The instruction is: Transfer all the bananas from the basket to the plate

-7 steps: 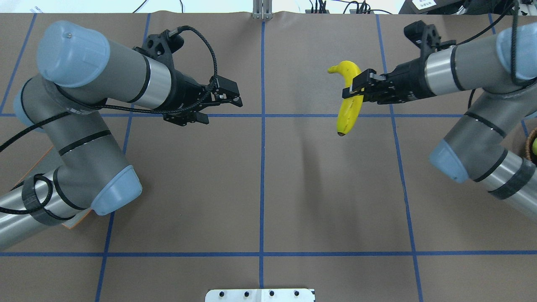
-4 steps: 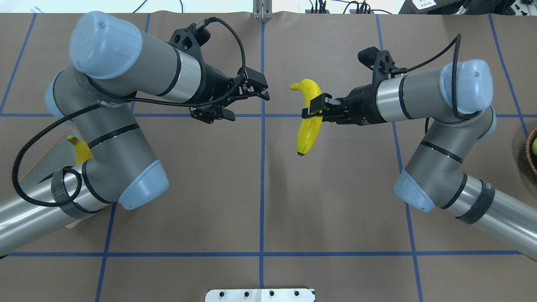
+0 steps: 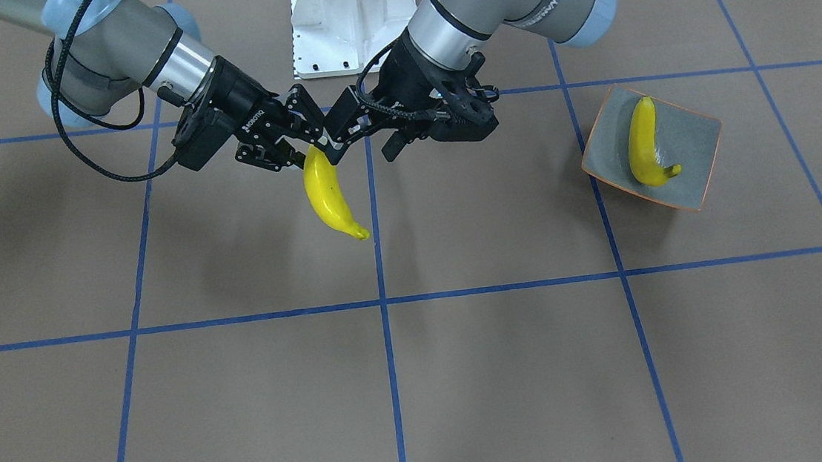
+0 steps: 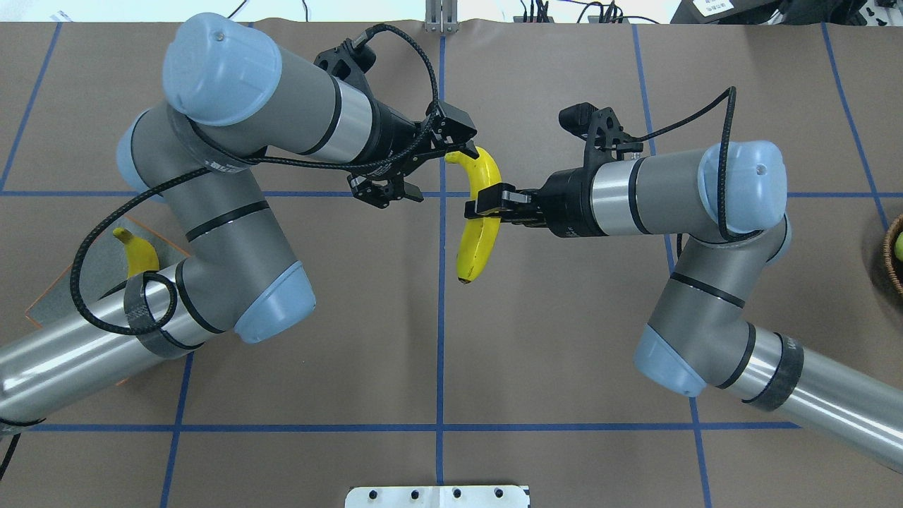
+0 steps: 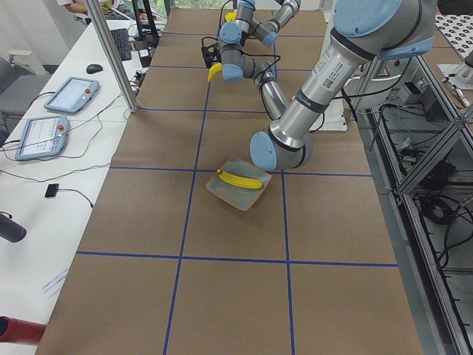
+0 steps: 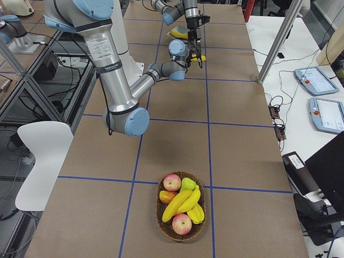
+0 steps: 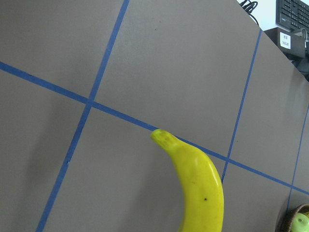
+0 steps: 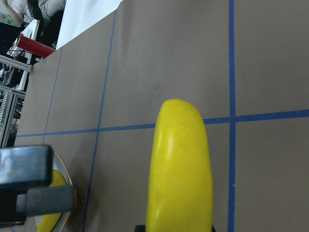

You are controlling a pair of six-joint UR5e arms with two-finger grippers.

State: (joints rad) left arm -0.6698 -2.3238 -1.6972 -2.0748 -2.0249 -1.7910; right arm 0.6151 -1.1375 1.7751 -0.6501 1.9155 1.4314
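Both arms had swung in toward the middle of the counter (image 4: 564, 339) since the earlier overhead frames. The right gripper (image 4: 482, 209) had carried its banana (image 4: 478, 233) across to the blue centre line, and the left gripper (image 4: 432, 164) had come over to meet it. The right gripper pinched the banana about a third of the way down from the stem and held it clear of the counter. Seen from overhead, its long axis ran roughly away from and toward the robot, with the stem end far and curling toward the left arm, and the dark tip nearest the robot. The left gripper's jaws were spread, one finger just beside the stem end; whether it touched could not be told. A second banana (image 3: 645, 143) lay in the plate (image 3: 700, 131) on the robot's left, stem pointing away from the robot. Well apart on the robot's right, the basket (image 6: 159, 217) held more bananas (image 6: 181, 203) among apples (image 6: 172, 183).
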